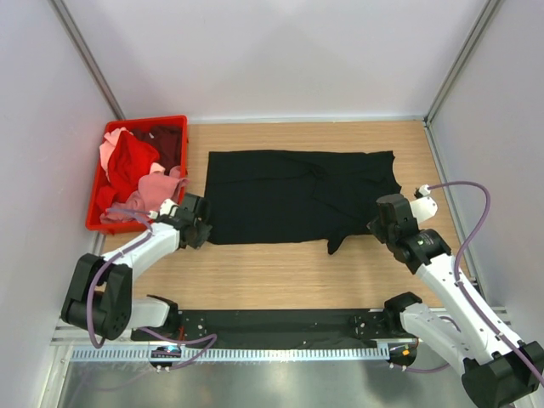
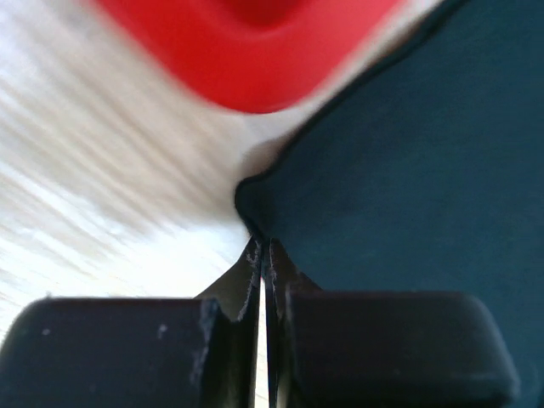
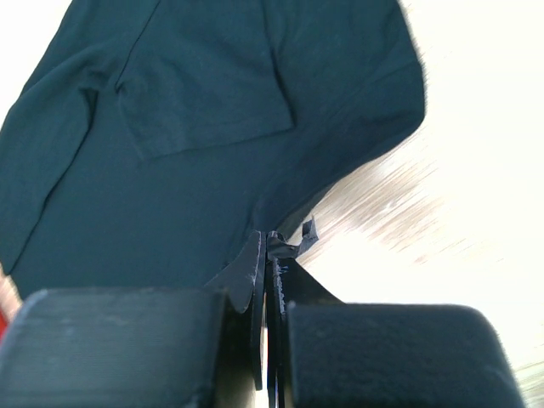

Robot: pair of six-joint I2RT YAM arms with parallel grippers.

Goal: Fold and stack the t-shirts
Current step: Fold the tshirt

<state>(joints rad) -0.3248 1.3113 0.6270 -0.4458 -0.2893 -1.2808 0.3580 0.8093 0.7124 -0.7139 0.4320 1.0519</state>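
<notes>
Clenched fingertips of the left gripper [image 2: 262, 251] pinch the near-left corner of the black t-shirt [image 2: 408, 170], jaws pressed together with only a hairline between them. On the opposite side, the right gripper [image 3: 270, 242] is likewise clamped, nipping the black t-shirt's near-right hem, where a small tuck of cloth pokes out beside the fingers. Between the two grippers the black t-shirt lies spread flat on the wooden table [image 1: 280, 272], a sleeve folded in over its right half. Just left of the black t-shirt stands a red crate [image 1: 184, 149] heaped with a red t-shirt [image 1: 132, 161], a pink t-shirt [image 1: 157, 191] and a maroon t-shirt [image 1: 167, 143].
</notes>
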